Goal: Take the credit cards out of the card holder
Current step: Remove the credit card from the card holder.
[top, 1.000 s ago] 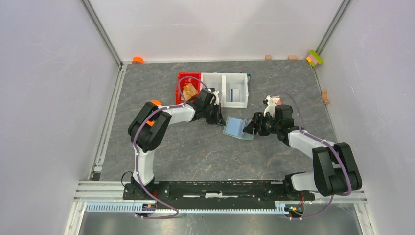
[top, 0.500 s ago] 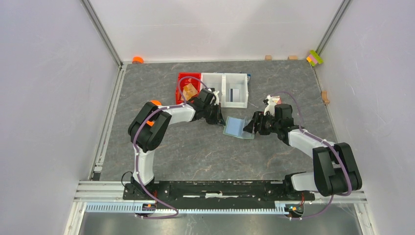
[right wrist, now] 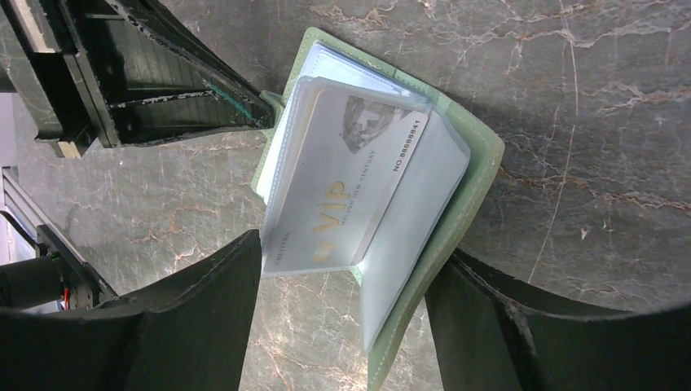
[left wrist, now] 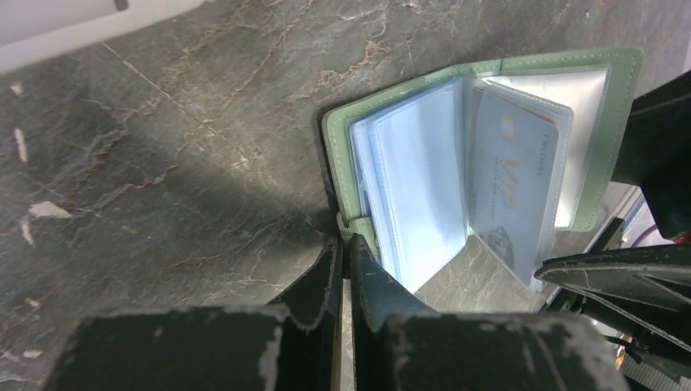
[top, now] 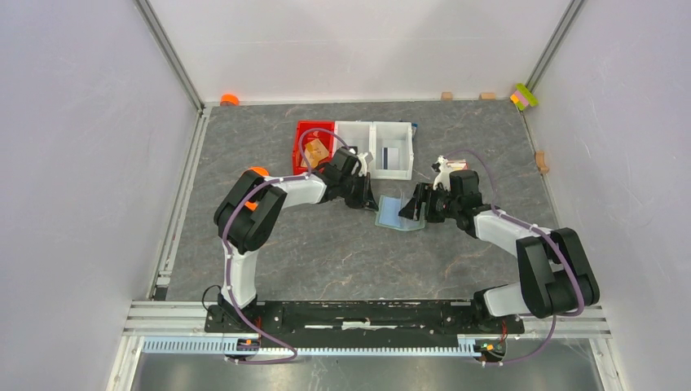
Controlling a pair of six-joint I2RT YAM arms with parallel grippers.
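Card holder (top: 399, 213) lies open mid-tabletop (top: 326, 252), with free room on its near side. Wrist views alone show left fingers (left wrist: 322, 273) clamped on its tab, right fingers (right wrist: 212, 301) spread astride its sleeved VIP card (right wrist: 342, 191).

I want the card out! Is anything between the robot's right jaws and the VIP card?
Yes, its clear pocket, and on one side another clear sleeve and the green cover: the VIP card stands in the open card holder, its end directly between the open jaws of the right gripper.
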